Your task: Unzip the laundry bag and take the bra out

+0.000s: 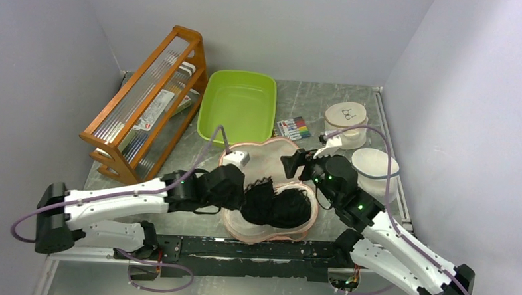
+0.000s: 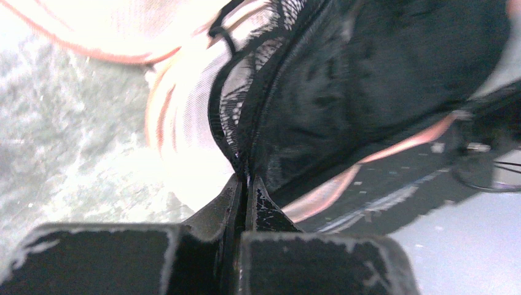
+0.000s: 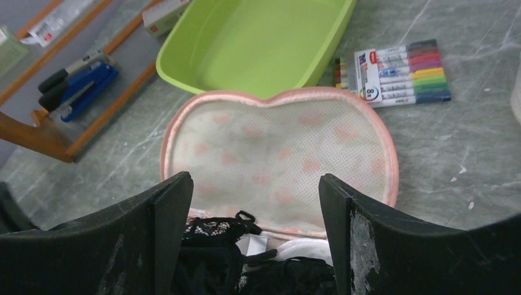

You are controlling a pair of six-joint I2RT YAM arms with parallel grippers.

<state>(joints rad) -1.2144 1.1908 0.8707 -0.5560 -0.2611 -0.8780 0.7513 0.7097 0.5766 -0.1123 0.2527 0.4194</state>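
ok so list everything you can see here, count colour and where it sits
laundry bag: 1, cream-peach with pink edging, table centre, unzipped, lid flipped back
bra: 1, black lace, in the bag's near half
basin: 1, lime green, behind the bag
rack: 1, brown wood with clear panels, far left
marker pack: 1, mixed colours, right of the basin
tubs: 2, white, round, far right, the second nearer
table: 1, grey marbled, under it all
left gripper: 1, black, shut on the bra's edge
right gripper: 1, black, open, over the bag's right side
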